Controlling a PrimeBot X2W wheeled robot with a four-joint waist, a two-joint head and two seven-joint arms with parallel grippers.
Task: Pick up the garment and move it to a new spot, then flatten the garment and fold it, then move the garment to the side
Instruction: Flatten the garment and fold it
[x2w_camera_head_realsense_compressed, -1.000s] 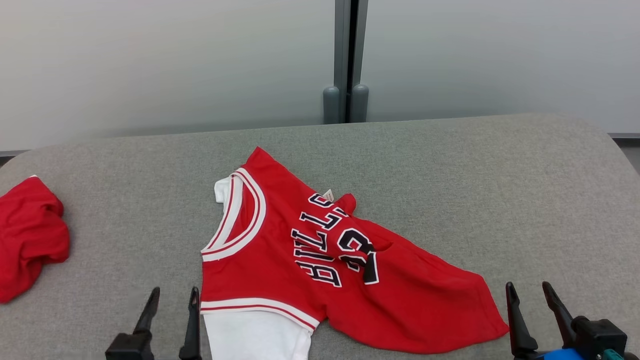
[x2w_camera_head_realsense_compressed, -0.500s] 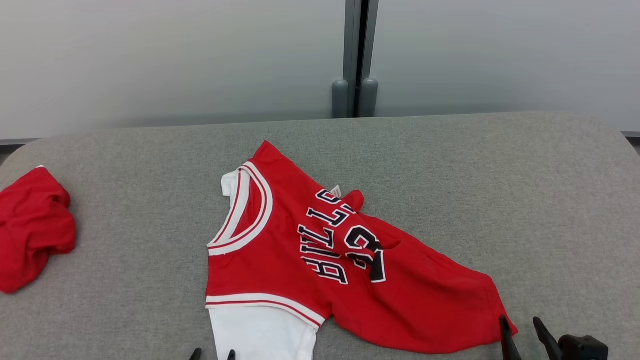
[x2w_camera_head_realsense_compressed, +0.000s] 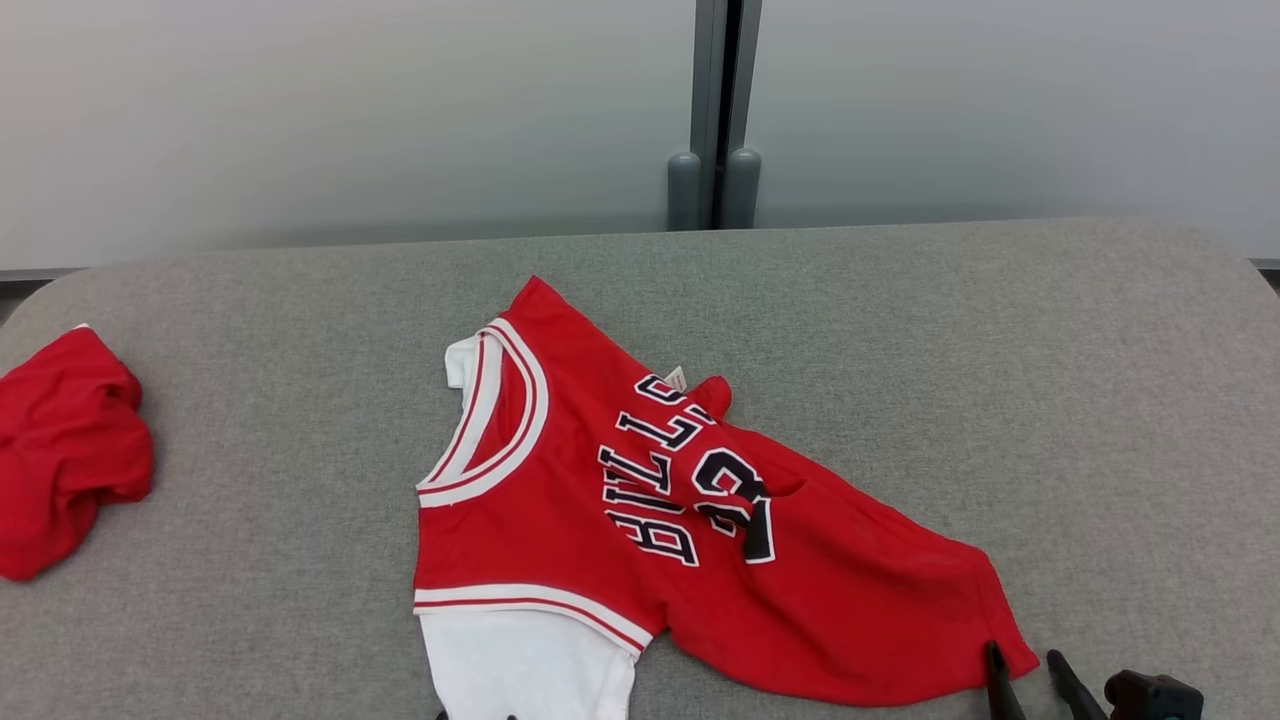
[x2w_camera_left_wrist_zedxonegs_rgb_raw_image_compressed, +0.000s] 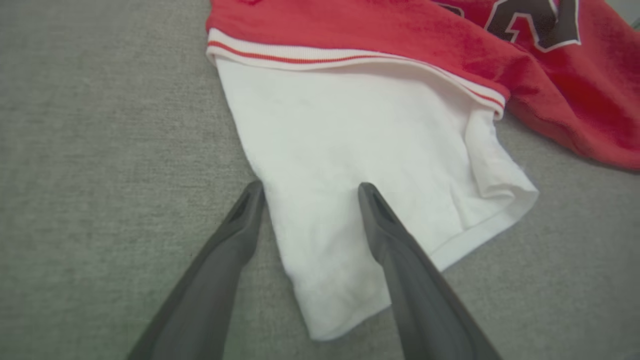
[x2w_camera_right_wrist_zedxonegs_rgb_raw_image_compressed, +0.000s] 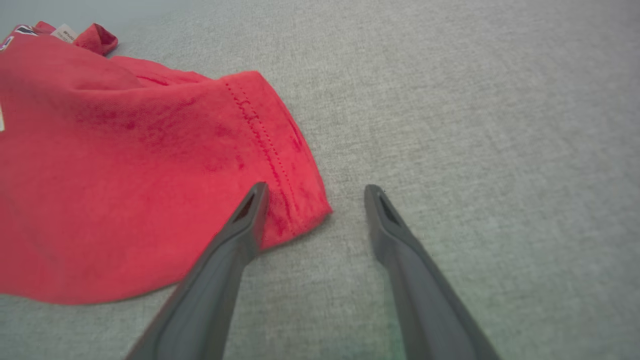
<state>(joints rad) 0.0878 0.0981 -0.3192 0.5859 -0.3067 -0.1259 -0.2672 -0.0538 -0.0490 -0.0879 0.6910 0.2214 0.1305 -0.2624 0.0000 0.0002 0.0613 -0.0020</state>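
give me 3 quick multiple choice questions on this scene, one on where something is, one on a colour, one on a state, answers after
1. Where does the crumpled red cloth lie relative to the red jersey?
A) on top of it
B) apart, to its left
C) to its right

2. What colour is the sleeve at the left end effector?
A) white
B) black
C) blue

3. How is the right end effector?
A) shut on the hem
B) shut, empty
C) open, holding nothing

Answers:
1 B, the cloth sits alone at the left edge of the grey surface.
2 A, the sleeve is plain white below the striped trim.
3 C, its fingers stand apart at the jersey's hem corner.
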